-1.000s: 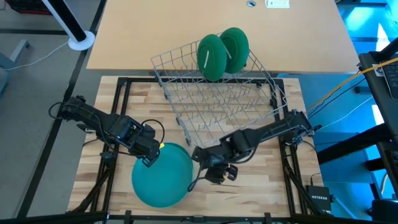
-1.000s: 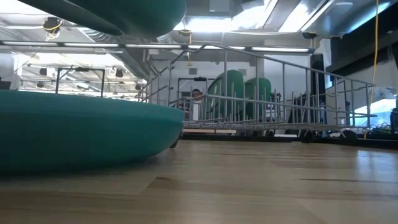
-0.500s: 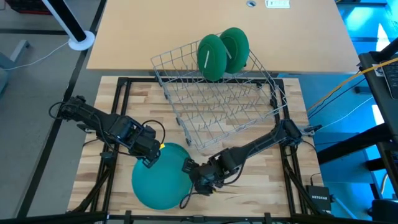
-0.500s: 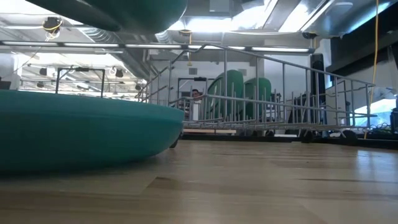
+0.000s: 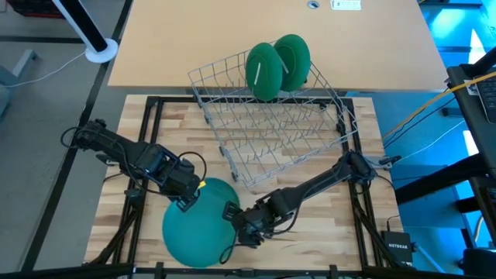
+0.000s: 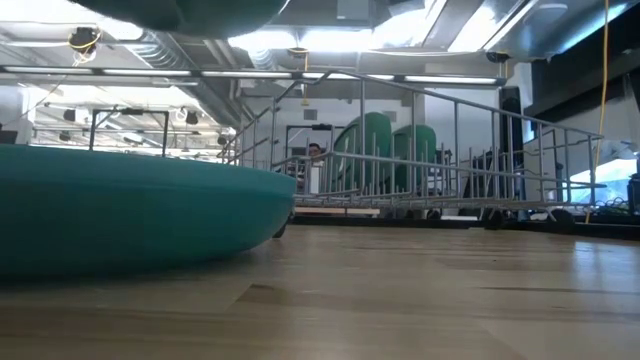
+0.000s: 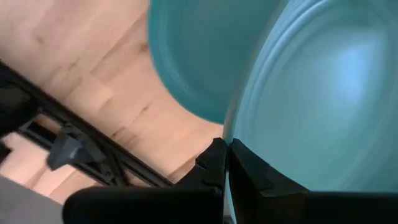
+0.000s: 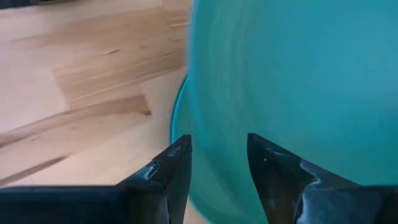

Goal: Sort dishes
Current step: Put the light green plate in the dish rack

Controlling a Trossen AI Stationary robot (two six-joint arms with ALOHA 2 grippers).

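Note:
Two teal plates are at the table's near left. One lies flat on the wood (image 6: 120, 215). The other (image 5: 194, 232) is held above it by my left gripper (image 5: 188, 195), which is shut on its rim; it also shows at the top of the low view (image 6: 200, 10). My right gripper (image 5: 236, 222) is open at the lifted plate's right edge, its fingers (image 8: 177, 163) on either side of the rim; whether they touch it I cannot tell. Two green plates (image 5: 263, 70) (image 5: 293, 56) stand on edge in the far end of the grey wire rack (image 5: 271, 132). My left gripper pinches the lifted plate's rim (image 7: 231, 134) at its far left side between its two fingers. The fingers come slanting down from the table's left. The plate is lifted clear above the other teal plate (image 7: 199, 56).
The wire rack fills the table's middle and far part, just beyond both grippers. Bare wood (image 5: 325, 225) lies at the near right. Black frame rails (image 5: 147, 124) run along the table's sides.
My right gripper has gone toward the table's left and near edge, up to the lifted plate's right edge. The lifted plate has shifted a little toward the near left and shows higher in the low view. My left gripper has kept its hold.

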